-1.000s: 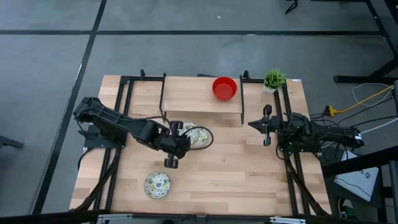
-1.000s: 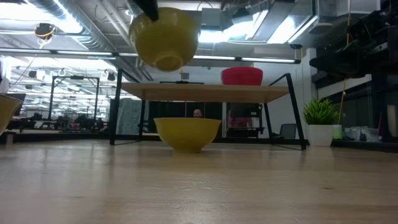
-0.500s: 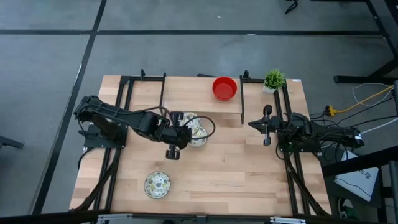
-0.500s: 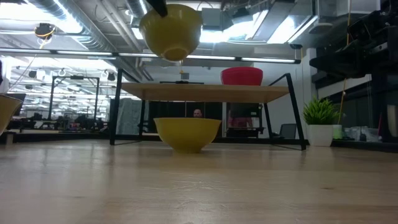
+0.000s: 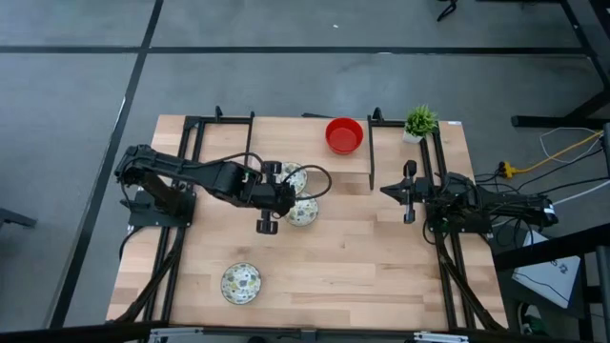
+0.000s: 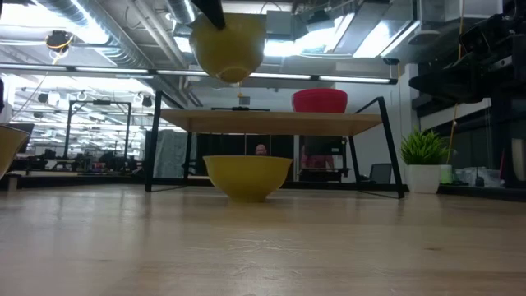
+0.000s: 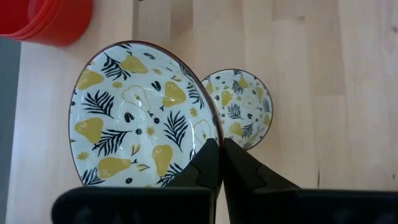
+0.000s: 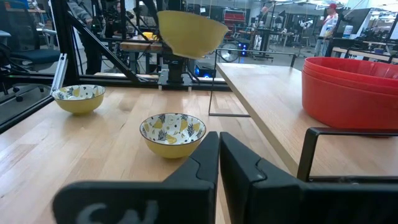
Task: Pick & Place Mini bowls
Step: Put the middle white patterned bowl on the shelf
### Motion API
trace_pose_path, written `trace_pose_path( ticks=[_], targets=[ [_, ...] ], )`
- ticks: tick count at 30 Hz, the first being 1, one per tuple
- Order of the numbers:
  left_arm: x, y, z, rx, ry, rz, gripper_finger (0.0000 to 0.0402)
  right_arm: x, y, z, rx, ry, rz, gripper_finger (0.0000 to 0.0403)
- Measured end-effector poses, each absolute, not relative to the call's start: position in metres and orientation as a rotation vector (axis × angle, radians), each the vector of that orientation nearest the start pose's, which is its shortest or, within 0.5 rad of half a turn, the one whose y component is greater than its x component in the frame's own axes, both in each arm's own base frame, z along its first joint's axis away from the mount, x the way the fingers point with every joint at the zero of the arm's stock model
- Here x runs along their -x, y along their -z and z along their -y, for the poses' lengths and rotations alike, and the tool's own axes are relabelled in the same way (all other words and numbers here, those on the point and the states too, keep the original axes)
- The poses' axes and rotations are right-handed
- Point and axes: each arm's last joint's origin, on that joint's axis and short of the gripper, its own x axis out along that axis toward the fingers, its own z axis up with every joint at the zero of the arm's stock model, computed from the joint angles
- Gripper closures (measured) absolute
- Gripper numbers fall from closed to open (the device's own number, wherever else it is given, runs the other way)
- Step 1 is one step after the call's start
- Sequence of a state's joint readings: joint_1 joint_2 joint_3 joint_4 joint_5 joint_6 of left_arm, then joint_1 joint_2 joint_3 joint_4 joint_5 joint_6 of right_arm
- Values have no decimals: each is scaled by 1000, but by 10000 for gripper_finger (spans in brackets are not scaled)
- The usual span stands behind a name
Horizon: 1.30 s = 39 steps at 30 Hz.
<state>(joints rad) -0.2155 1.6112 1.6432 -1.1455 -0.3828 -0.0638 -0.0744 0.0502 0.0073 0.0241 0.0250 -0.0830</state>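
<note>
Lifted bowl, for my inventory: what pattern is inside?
Yellow pears and dark leaves on white; left wrist view.

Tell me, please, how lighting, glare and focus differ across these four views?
High view: even, sharp, soft shadows. Low view: bright ceiling lights behind the lifted bowl, near table blurred. Left wrist view: small highlights on the bowl's glaze, the left gripper soft in the foreground. Right wrist view: the right gripper blurred, red bowls softly lit.
</note>
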Motion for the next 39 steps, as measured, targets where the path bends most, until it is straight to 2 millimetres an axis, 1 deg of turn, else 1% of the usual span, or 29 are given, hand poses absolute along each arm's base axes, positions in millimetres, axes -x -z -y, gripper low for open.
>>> trace_pose_path(
  ticks=[6, 12, 29, 39],
  targets=[
    [-311, -350, 52, -286, -183, -1067, 399, -100, -164, 8, 82, 99, -23, 386],
    [-310, -360, 44, -296, -223, -1064, 399, -100, -164, 8, 82, 99, -23, 386],
    [-312, -360, 12, -284, -293, -1096, 399, -100, -164, 8, 82, 99, -23, 386],
    [-310, -359, -2, -279, -321, -1127, 399, -100, -164, 8, 82, 99, -22, 386]
  ],
)
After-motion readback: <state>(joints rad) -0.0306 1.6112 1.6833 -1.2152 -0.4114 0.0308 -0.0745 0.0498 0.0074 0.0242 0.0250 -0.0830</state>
